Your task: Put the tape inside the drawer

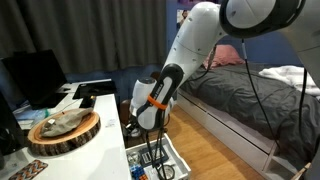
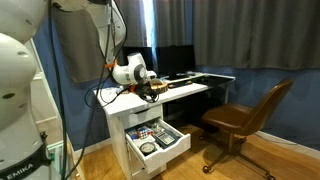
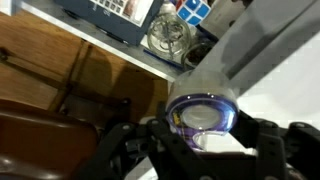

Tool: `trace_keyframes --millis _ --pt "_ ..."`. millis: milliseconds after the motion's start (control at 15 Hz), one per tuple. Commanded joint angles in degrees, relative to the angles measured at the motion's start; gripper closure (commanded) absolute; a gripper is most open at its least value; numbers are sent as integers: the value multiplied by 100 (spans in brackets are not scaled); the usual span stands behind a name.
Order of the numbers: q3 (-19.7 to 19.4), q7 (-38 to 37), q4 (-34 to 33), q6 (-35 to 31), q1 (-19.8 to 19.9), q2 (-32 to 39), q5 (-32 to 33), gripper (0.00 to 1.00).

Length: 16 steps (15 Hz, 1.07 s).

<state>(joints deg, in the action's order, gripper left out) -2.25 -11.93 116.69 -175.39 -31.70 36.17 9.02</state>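
My gripper (image 3: 203, 135) is shut on the tape (image 3: 203, 112), a small pale clear round roll held between the two black fingers. In both exterior views the gripper (image 1: 143, 122) (image 2: 152, 89) hangs at the desk's edge, above the open drawer (image 2: 160, 158). The drawer, white-walled and low, also shows in an exterior view (image 1: 172, 160) and at the top of the wrist view (image 3: 120, 42), with several small items inside. The tape is too small to make out in the exterior views.
A big bark-edged wooden slab (image 1: 65, 130) lies on the white desk (image 2: 190, 88). A brown swivel chair (image 2: 245, 115) stands beside the desk. A bed (image 1: 250, 90) is on the far side. A clear round item (image 3: 170, 35) lies in the drawer.
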Motion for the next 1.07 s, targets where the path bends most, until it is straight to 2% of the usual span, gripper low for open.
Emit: trace_keyframes --millis 0,67,133,600,667,1000 --pt "-817 -674 1462 -609 -569 -596 -269 67" --pt "-521 -262 659 -306 -334 -197 -233 67" --pt "-613 -247 865 -391 -381 -239 -263 42" --pt "-566 -217 723 -379 -364 -206 -259 42" --pt "-566 -217 723 -379 -364 -206 -259 67" --pt "-250 -181 851 -398 -99 142 -415 67"
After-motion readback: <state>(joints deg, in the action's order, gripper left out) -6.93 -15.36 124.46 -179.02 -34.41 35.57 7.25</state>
